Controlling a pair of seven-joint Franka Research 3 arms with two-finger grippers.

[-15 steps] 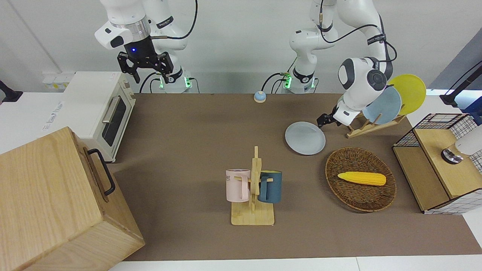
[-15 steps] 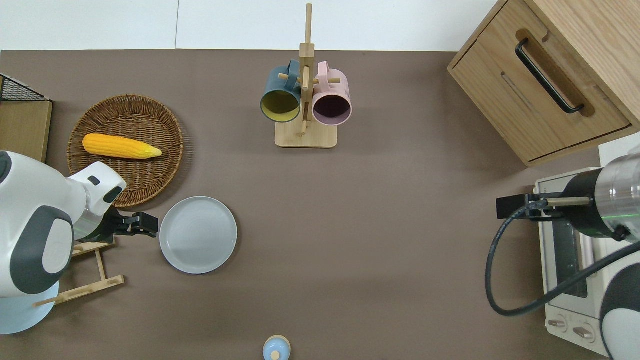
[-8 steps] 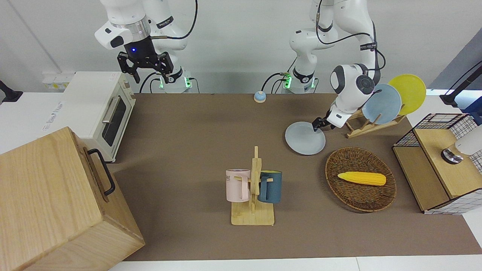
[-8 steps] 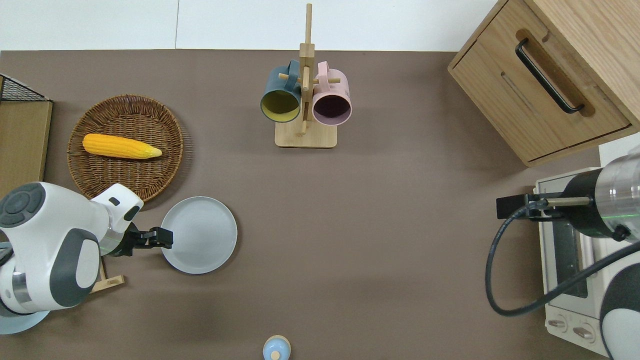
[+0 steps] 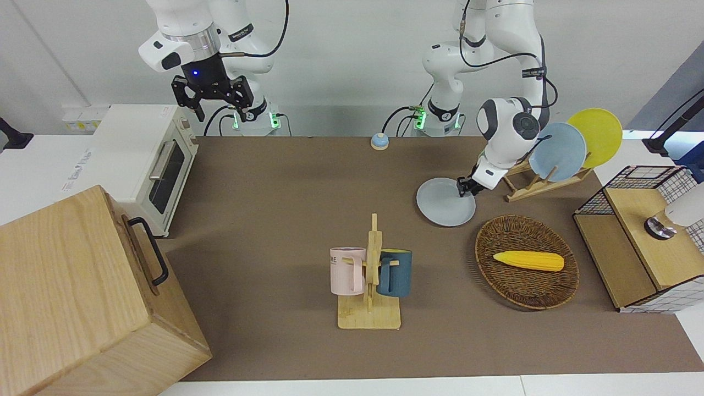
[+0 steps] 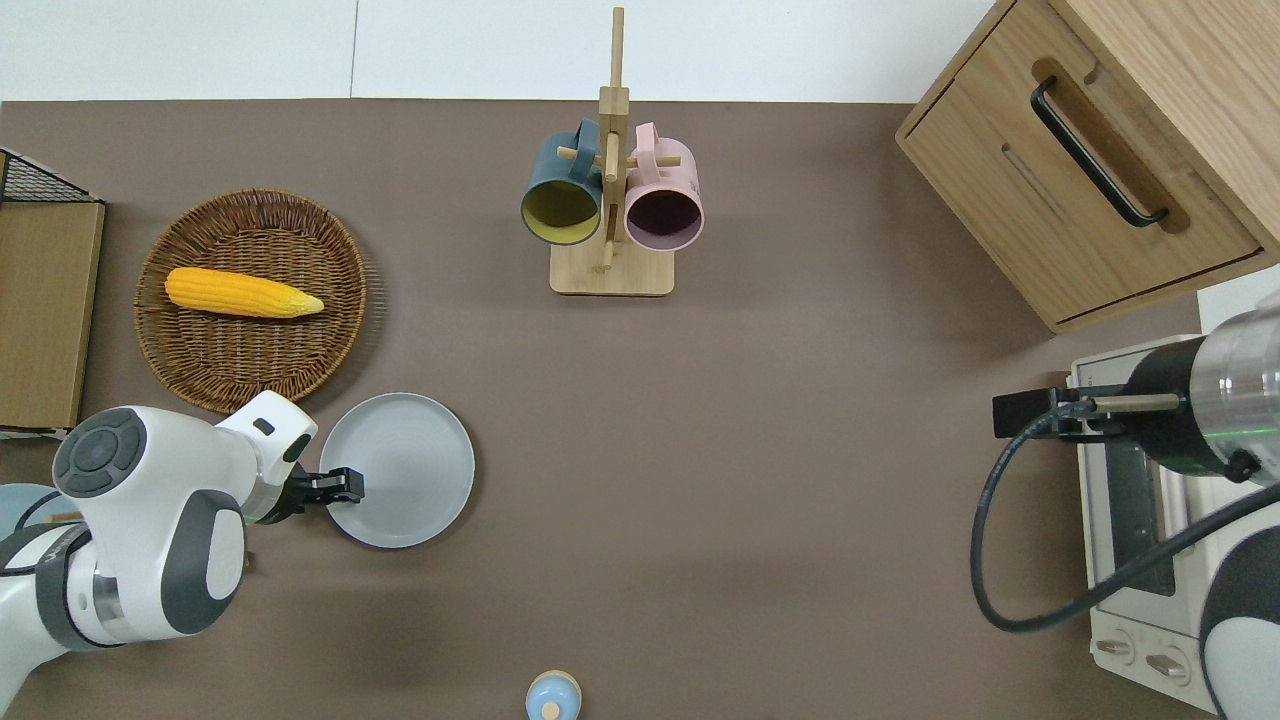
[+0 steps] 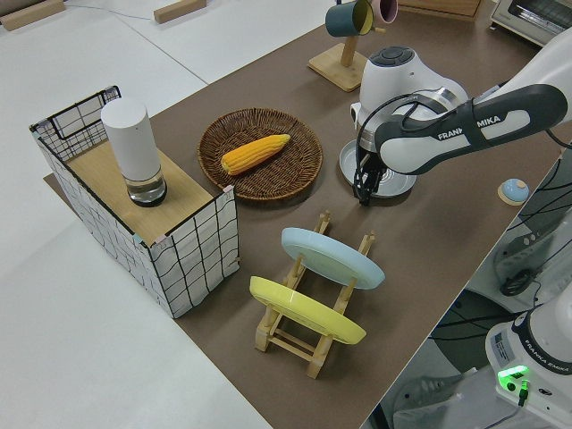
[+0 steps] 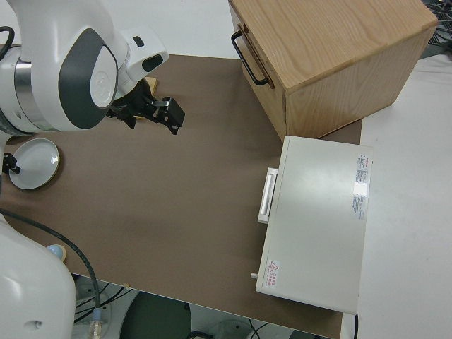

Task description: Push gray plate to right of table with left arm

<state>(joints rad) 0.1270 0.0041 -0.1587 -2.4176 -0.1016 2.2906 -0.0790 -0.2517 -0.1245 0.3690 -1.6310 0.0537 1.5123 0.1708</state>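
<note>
The gray plate (image 6: 400,470) lies flat on the brown table (image 6: 750,450) toward the left arm's end, beside a wicker basket. It also shows in the front view (image 5: 443,204) and the right side view (image 8: 32,164). My left gripper (image 6: 347,485) is low and partly open, with its tip over the plate's rim on the side toward the left arm's end. It shows in the front view (image 5: 463,188) and the left side view (image 7: 362,190). My right gripper (image 5: 212,102) is parked, open and empty.
A wicker basket (image 6: 355,300) with a corn cob (image 6: 243,293) lies just farther from the robots than the plate. A rack holds an upright light-blue plate (image 5: 557,152) and a yellow plate (image 5: 597,135). A mug tree (image 6: 612,280), a wooden box (image 6: 1100,150) and a toaster oven (image 5: 148,159) stand toward the right arm's end.
My left gripper has moved from just outside the plate's rim to over the rim and come lower. The plate has not moved. The right arm has not moved.
</note>
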